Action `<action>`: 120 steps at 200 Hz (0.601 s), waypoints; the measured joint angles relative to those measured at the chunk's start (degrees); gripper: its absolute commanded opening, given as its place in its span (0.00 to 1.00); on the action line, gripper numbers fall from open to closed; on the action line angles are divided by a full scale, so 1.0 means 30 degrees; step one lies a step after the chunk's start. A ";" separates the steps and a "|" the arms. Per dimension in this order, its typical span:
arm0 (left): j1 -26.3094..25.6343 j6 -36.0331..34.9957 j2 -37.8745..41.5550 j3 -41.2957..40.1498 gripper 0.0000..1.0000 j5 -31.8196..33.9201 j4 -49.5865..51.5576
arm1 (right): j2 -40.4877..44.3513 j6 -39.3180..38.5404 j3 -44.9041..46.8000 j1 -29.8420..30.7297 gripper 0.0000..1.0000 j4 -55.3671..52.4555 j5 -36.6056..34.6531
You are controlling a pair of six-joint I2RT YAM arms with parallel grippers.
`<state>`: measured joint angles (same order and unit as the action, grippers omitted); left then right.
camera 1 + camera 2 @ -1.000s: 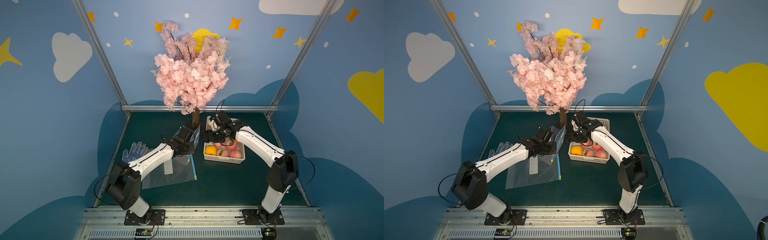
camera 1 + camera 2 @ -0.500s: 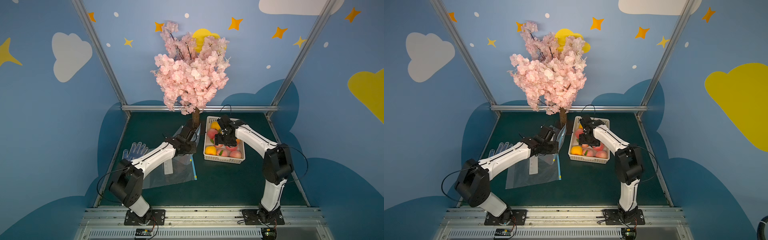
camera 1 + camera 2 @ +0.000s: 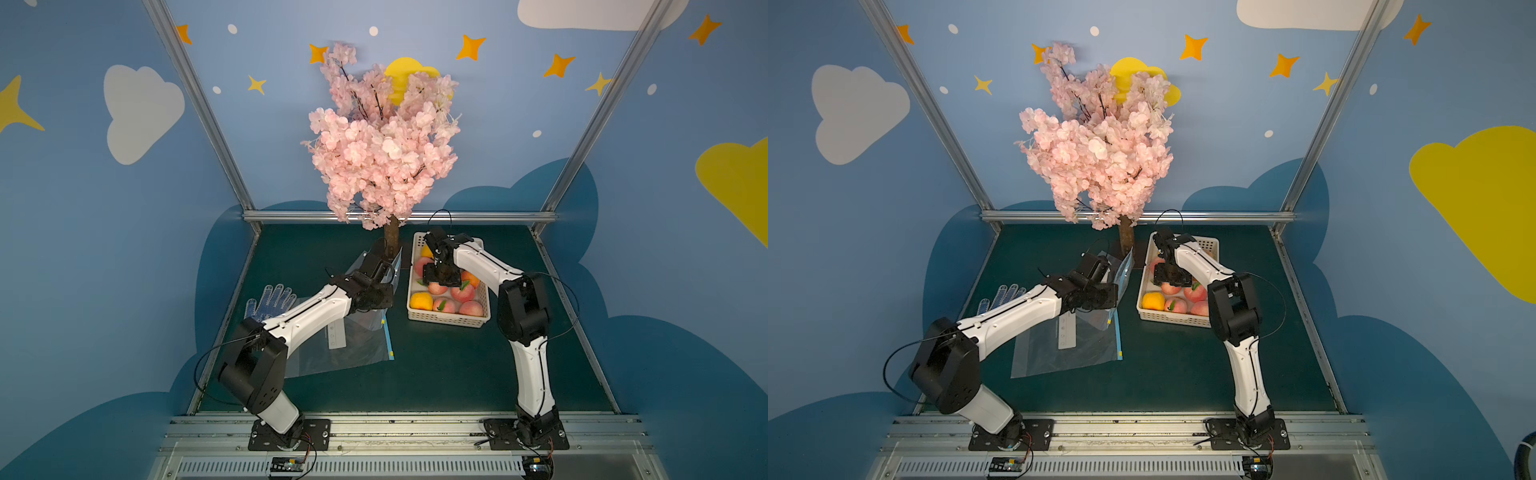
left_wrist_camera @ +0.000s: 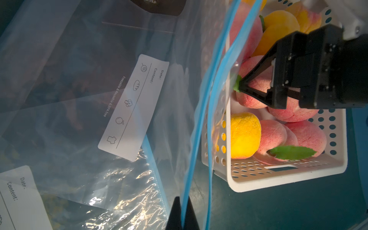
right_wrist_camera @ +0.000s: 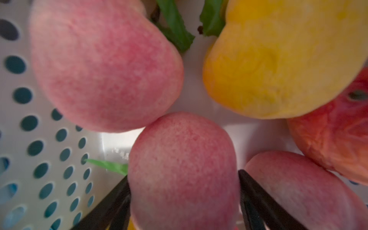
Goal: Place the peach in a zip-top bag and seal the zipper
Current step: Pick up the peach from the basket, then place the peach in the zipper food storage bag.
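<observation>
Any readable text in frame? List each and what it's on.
"Date:", "Content:" on white label of a zip-top bag
"Freezable & Reusable & BPA free" on bag film beside that label
"Date:", "Content:" on second label, partly cropped
Top views: label print too small to read

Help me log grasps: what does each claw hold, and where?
Left claw: zip-top bag, by its blue zipper edge. Right claw: straddles a pink peach at its sides; grip cannot be told.
</observation>
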<state>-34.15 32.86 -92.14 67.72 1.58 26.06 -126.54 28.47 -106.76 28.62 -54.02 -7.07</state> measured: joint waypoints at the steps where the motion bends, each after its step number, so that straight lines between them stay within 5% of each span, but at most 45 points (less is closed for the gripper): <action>1: 0.0000 -0.0007 0.0000 0.0000 0.03 -0.0007 0.0000 | 0.0000 -0.0015 0.0000 -0.0007 0.64 0.0000 0.0007; 27: 0.0000 0.0000 0.0000 0.0000 0.03 -0.0124 -0.0015 | 0.0182 0.0000 0.0066 -0.0138 0.50 -0.0015 0.0015; 63: 0.0000 0.0007 0.0000 0.0000 0.03 -0.0197 -0.0066 | 0.2674 -0.0066 0.1953 -0.0248 0.50 0.0860 0.1078; 120: 0.0044 0.0350 0.0000 -0.0007 0.03 -0.0765 -0.0459 | 1.0251 0.3213 0.6856 -0.0270 0.50 0.9012 0.8590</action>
<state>-34.02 33.91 -92.14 67.70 -0.71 24.69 -95.79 38.11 -86.19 27.81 -26.98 18.70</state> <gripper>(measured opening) 0.047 0.586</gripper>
